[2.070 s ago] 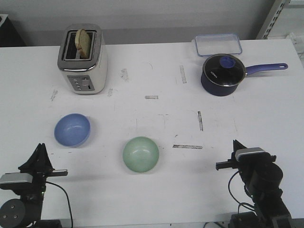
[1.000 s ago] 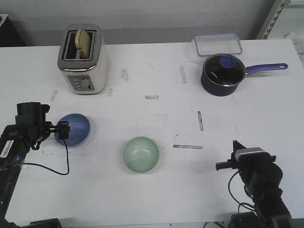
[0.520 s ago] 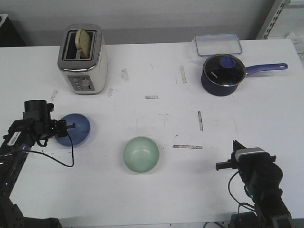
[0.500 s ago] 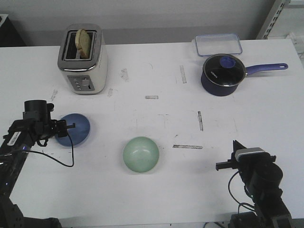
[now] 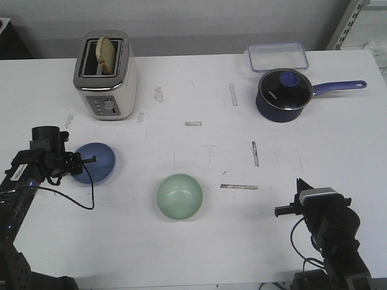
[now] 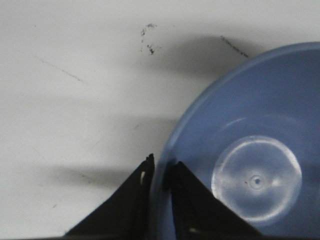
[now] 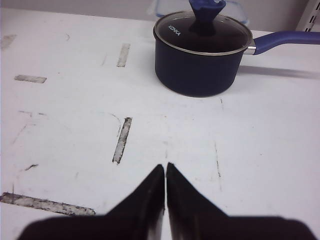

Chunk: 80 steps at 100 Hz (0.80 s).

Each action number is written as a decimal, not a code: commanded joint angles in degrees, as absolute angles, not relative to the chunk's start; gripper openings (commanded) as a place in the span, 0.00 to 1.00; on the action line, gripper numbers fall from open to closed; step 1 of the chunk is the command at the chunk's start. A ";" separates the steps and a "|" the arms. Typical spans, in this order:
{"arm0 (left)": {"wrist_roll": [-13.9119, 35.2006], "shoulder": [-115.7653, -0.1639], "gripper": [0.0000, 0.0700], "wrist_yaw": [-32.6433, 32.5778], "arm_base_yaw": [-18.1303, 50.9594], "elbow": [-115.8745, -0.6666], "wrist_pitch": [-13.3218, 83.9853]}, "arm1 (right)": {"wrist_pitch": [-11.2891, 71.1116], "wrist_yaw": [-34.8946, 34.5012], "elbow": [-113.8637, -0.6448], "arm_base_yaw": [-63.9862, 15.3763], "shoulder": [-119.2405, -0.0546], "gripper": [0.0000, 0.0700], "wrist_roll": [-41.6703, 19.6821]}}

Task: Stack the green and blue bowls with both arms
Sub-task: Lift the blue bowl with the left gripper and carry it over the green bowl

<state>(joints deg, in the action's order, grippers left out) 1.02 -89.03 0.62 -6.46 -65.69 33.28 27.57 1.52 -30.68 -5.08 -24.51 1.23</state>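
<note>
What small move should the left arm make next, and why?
Probably lift. The left gripper has its fingers closed on either side of the blue bowl rim, one inside and one outside, and the bowl sits on the table. The green bowl lies apart, so raising the blue one comes before carrying it over.

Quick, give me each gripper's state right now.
Left gripper: shut on the blue bowl, fingers pinching its rim.
Right gripper: shut, holding nothing, parked above the table.

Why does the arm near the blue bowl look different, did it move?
Yes. The left gripper moved down and across from the table's near edge toward the toaster, reaching the blue bowl.
</note>
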 commanded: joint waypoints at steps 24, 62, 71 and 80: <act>1.21 -88.03 0.00 1.80 -5.74 -76.90 39.00 | 27.07 1.52 -30.74 -5.06 -24.91 0.00 1.37; 6.39 -78.48 0.00 9.21 4.43 -83.15 43.29 | 27.07 1.52 -30.74 -5.06 -24.91 0.00 1.37; 7.25 -77.23 0.00 11.14 9.72 -83.15 45.06 | 27.05 1.52 -30.74 -5.06 -24.91 0.00 1.37; 7.20 -77.17 0.00 13.15 16.01 -83.15 47.81 | 27.05 1.52 -30.74 -5.06 -24.91 0.00 1.37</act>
